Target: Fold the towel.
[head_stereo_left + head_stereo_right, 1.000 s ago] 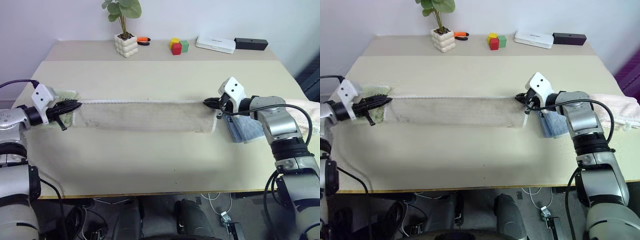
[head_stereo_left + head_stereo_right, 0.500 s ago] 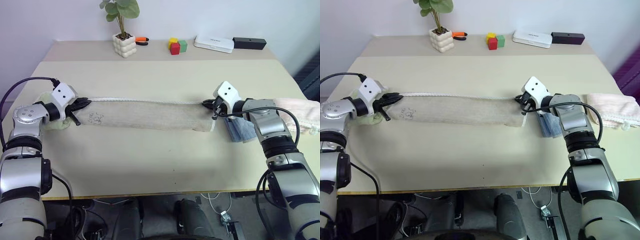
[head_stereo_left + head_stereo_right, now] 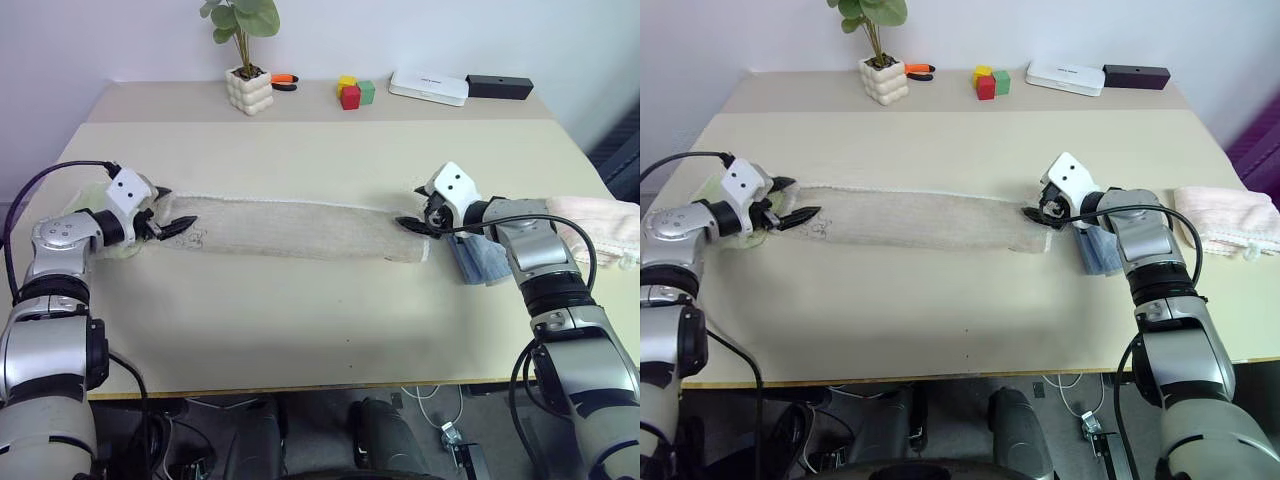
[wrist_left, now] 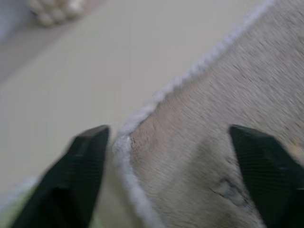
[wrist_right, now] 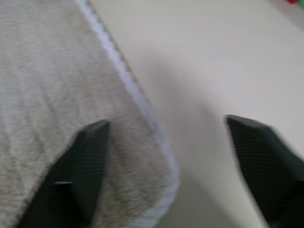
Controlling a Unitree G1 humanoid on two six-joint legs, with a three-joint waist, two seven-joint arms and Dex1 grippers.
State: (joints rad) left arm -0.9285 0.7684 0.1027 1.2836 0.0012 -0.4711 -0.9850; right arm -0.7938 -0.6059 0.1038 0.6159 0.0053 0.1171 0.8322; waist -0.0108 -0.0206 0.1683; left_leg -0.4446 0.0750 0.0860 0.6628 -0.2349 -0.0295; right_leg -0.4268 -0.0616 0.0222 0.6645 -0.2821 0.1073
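We count one beige towel (image 3: 300,228) lying as a long folded strip across the middle of the table (image 3: 320,330), with our two grippers, left (image 3: 178,226) and right (image 3: 412,223), at its ends, both spread wide and holding nothing.

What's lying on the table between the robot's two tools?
In the head views, the beige towel stretches flat between the left tool and the right tool. Both tools are open at its ends.
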